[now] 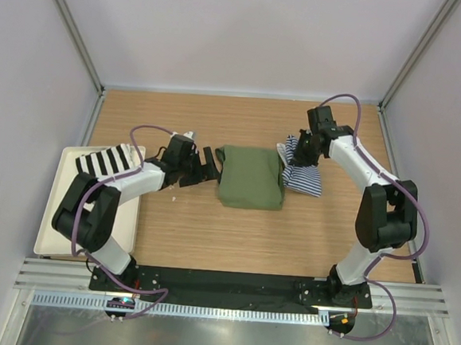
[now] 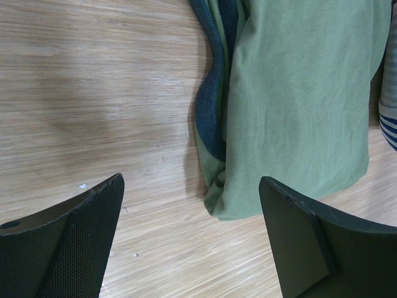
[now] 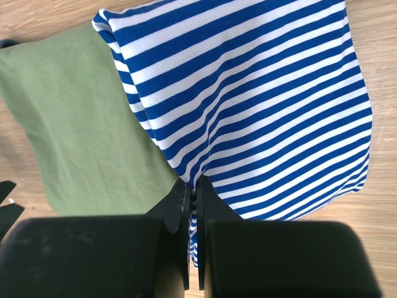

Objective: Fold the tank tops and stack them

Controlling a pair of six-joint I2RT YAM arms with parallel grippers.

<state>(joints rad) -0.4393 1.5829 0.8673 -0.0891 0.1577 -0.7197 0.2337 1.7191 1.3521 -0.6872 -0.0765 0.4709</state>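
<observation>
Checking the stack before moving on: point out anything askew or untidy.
The striped tank top hangs folded but gathered at the grip, lapping the right edge of the olive tank top, pinched by the right gripper. Navy trim bulges from the olive fold's left side.

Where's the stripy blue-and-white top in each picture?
Top external: the striped tank top lies right of centre, under the right arm's wrist.
Left wrist: only a sliver of it shows at the right edge.
Right wrist: it fills the upper right.
Shared landmark: the olive green tank top, right beside it in every view.
</observation>
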